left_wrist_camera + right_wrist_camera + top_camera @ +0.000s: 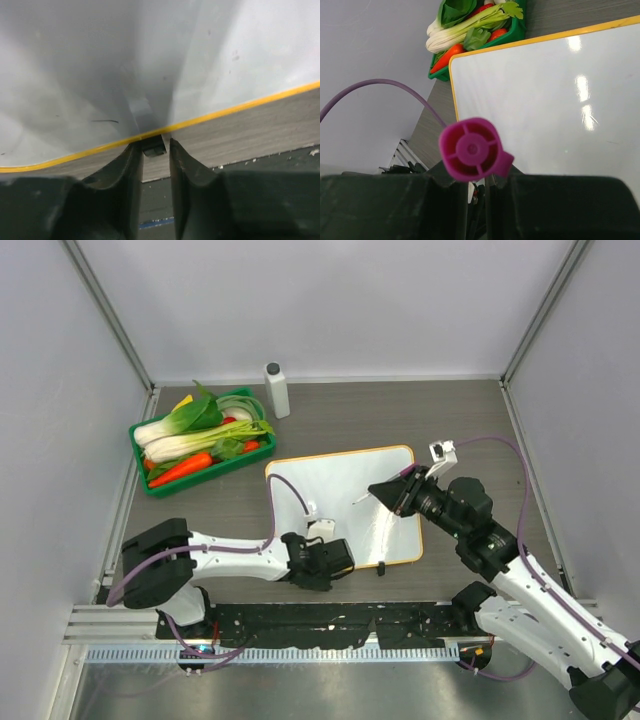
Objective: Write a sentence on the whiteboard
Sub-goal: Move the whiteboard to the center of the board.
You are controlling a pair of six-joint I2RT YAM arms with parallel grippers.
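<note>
1. The left jaws stood narrow, opening at the near edge of the whiteboard. Their two dark fingers sat either side of one small black foot, under the thin orange frame.
2. The right jaws were clamped on one marker. Its round magenta end faced the wrist camera, between the two fingers.
3. In the top view, the right jaws hung over the right half of the board, and the marker pointed down and left toward the white face. Whether its tip touched the face could not be told.
4. The one whiteboard lay flat near the middle of the surface, turned slightly, between the two arms.
5. One short dark stroke showed on the board near the left jaws. It was too small to read.
6. One green tray sat just beyond the board's far left corner. It was heaped with vegetables: leafy greens, pale stalks and at least one orange carrot.
7. One white bottle stood upright to the right of the tray, near the back wall.
8. One purple cable arched past the right wrist.
</note>
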